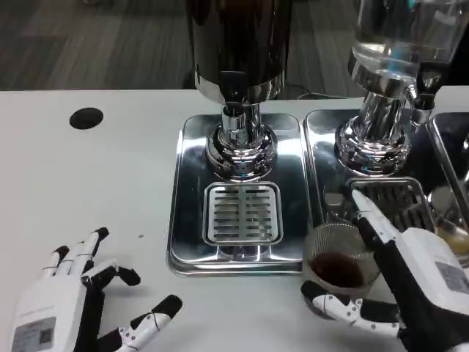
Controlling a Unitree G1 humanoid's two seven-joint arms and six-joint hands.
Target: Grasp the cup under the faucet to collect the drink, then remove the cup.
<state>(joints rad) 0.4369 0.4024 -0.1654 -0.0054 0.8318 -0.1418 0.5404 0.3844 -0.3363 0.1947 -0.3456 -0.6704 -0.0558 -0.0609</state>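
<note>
The right hand [410,282] is letting go of the cup [341,262], thumb in front and fingers behind; dark drink sits in the bottom. The cup stands at the table's [88,183] near edge, in front of the right drip tray and well clear of the faucet [236,121]. The left hand [73,308] rests on the table, fingers spread, holding nothing.

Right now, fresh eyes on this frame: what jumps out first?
The right hand is letting go of a clear cup with dark drink in its bottom, near the table's front edge, off the drip grates. Behind it two chrome dispensers stand on steel trays: a dark one in the centre over an empty grate, and a clear one to the right. The left hand lies open on the white table at lower left.
</note>
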